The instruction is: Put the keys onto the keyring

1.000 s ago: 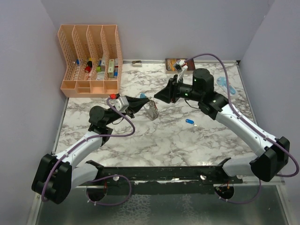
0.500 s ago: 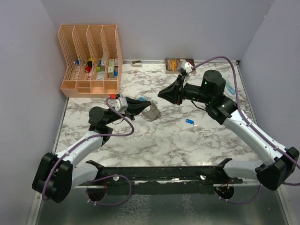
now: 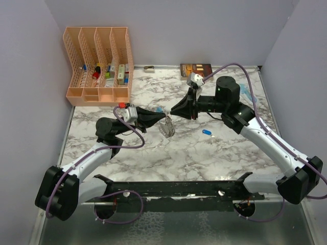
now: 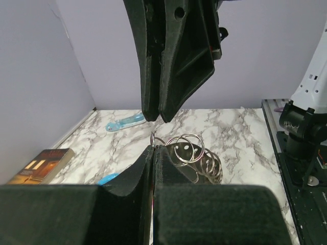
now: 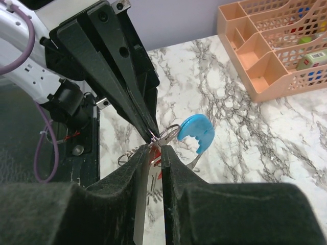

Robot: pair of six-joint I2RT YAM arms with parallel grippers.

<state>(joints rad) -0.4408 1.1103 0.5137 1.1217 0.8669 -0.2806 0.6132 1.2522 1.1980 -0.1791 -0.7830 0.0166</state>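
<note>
My left gripper [image 3: 162, 118] is shut on a ring of the keyring [image 3: 167, 128], whose grey metal rings hang off its tips above the table. In the left wrist view the closed jaws [image 4: 153, 148] pinch one ring and several rings [image 4: 188, 148] fan out to the right. My right gripper [image 3: 173, 109] faces it tip to tip and is slightly open near the red key [image 5: 155, 154], whose tip touches the ring beside the light-blue strap [image 5: 196, 130]. The dark blue key [image 3: 206, 132] lies on the table right of the keyring.
An orange desk organizer [image 3: 98, 66] stands at the back left. A book [image 3: 195, 69] lies at the back edge. A pale-blue see-through object [image 3: 244, 91] lies at the back right, behind the right arm. Grey walls close in both sides.
My right gripper pulled back slightly to the right, then came a little toward me and left to meet the left gripper's tips. The keyring has shifted slightly lower in the left gripper.
</note>
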